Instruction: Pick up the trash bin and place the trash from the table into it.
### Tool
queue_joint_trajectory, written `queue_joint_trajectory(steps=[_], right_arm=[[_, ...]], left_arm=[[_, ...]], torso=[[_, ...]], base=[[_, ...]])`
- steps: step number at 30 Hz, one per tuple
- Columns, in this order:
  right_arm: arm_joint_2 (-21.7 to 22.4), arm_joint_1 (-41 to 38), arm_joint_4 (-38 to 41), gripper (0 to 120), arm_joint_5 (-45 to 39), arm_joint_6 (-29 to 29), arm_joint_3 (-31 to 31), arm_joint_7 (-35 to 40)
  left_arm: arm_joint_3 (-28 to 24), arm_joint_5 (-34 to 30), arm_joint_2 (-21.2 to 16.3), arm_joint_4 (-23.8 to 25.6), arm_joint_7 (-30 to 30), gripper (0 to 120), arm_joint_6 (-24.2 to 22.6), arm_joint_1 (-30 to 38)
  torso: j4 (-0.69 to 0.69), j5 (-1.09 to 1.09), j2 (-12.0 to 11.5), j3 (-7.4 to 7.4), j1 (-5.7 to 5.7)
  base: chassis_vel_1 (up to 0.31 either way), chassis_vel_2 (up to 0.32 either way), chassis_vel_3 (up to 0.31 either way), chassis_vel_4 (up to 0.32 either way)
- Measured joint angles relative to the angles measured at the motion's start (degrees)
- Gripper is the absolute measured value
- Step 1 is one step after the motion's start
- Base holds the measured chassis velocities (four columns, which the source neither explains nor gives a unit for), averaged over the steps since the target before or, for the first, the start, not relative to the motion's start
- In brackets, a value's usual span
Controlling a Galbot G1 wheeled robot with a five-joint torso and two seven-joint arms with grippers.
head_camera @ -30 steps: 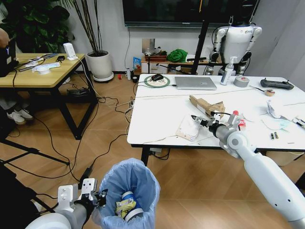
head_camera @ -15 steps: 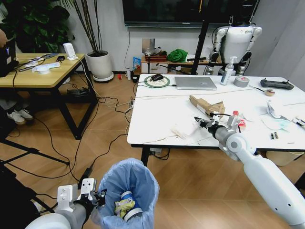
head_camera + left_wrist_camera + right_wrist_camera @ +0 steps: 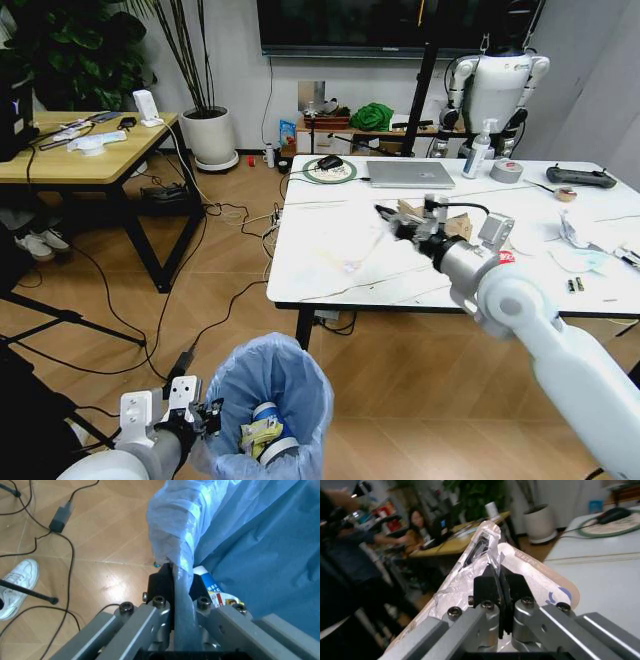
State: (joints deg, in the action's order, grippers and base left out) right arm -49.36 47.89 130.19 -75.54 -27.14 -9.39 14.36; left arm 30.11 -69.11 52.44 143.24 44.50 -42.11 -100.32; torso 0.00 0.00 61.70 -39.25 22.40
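Where the head view looks down past the marble-look table [image 3: 330, 270], the right gripper [image 3: 388, 218] hangs above the tabletop, clamped on a flat card-and-plastic package [image 3: 362, 250] that dangles below it, clear of the surface. Just beyond the gripper on the table lies the torn cardboard box [image 3: 452, 222]. A silver laptop [image 3: 410, 173] and a grey tape roll [image 3: 507, 171] sit at the table's far side. Off the table's near edge, low over the wooden floor, the trash bin [image 3: 268, 412] with its light-blue bag hangs from the left gripper [image 3: 208, 416], which pinches the rim on the side away from the table. A blue-white paper cup [image 3: 271, 417] and a yellowish wrapper [image 3: 259, 432] lie inside the bin.

Left wrist view: the left gripper [image 3: 176, 588] has its jaws narrow, closed on a fold of the bin's bag and rim [image 3: 176, 551]. The cup [image 3: 212, 588] shows inside the bin just past the fingers. Floor with black cables [image 3: 65, 547] lies beyond.

Right wrist view: the right gripper [image 3: 500, 592] has its black pads squeezed together on the flat package [image 3: 470, 577], which spreads out past the fingertips. The table [image 3: 600, 581] lies beneath.
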Motion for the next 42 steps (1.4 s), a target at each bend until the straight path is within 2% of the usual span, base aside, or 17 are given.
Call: queue_joint_trajectory(steps=[5,10,16,19,23,25,26,33,37,38,42], right_arm=[[0.95,2.44,7.48,0,0.34,-2.85,4.17,-0.02],[1.17,5.01,9.23,0,4.76,-3.3,7.62,-0.92],[2.69,10.42,9.23,0,14.9,-3.27,9.85,-7.68],[3.0,11.83,9.11,0,17.15,-3.21,9.59,-11.67],[2.98,13.44,9.48,15,18.88,-2.52,9.78,-13.13],[2.95,13.64,9.49,16,19.01,-2.45,9.78,-13.15],[2.91,13.92,9.49,25,19.24,-2.36,9.78,-13.16],[2.93,15.46,9.81,50,20.36,-1.54,8.86,-12.93],[2.65,14.58,9.74,64,19.75,-1.24,7.86,-11.54],[2.65,14.58,9.74,64,19.75,-1.24,7.86,-11.54],[1.97,12.17,8.95,83,17.03,-0.87,6.89,-7.17]], left_arm=[[-0.41,-0.02,0.52,0.0,-0.02,0,0.03,0.38],[-0.48,-0.03,0.78,0.0,-0.02,0,0.03,0.37],[-0.56,-0.03,1.13,0.0,-0.01,0,0.03,0.33],[-0.56,-0.03,1.17,0.0,0.0,0,0.03,0.29],[-0.37,-0.03,1.22,0.0,0.0,0,0.03,0.09],[-0.35,-0.04,1.24,0.0,0.0,0,0.03,0.06],[-0.34,-0.04,1.27,0.0,0.0,0,0.03,0.01],[-0.33,-0.03,1.16,0.0,-0.01,0,0.02,-0.42],[-0.3,0.03,1.32,0.0,-0.01,0,0.01,-0.78],[-0.3,0.03,1.32,0.0,-0.01,0,0.01,-0.78],[-0.29,0.25,1.6,0.0,-0.01,0,0.0,-1.14]], torso=[[0.0,0.0,0.0,0.0,0.0],[0.0,0.0,0.0,0.0,0.0],[0.0,0.0,0.0,0.0,0.0],[0.0,0.0,0.0,-0.01,0.0],[0.0,0.0,0.0,-0.01,0.0],[0.0,0.0,0.0,-0.01,0.0],[0.0,0.0,0.0,-0.01,0.0],[0.0,0.0,0.0,-0.01,0.0],[0.0,0.0,0.0,-0.01,0.0],[0.0,0.0,0.0,-0.01,0.0],[-0.01,0.0,0.0,-0.01,0.0]], base=[[0.0,0.0,0.0,0.0],[0.0,0.0,0.0,0.0],[0.0,0.0,0.0,0.0],[0.0,0.0,0.0,0.0],[0.0,0.0,0.0,0.0],[0.0,0.0,0.0,0.0],[0.0,0.0,0.0,0.0],[0.0,0.0,0.0,0.0],[0.0,0.0,0.0,0.0],[0.0,0.0,0.0,0.0],[0.0,0.0,0.0,0.0]])
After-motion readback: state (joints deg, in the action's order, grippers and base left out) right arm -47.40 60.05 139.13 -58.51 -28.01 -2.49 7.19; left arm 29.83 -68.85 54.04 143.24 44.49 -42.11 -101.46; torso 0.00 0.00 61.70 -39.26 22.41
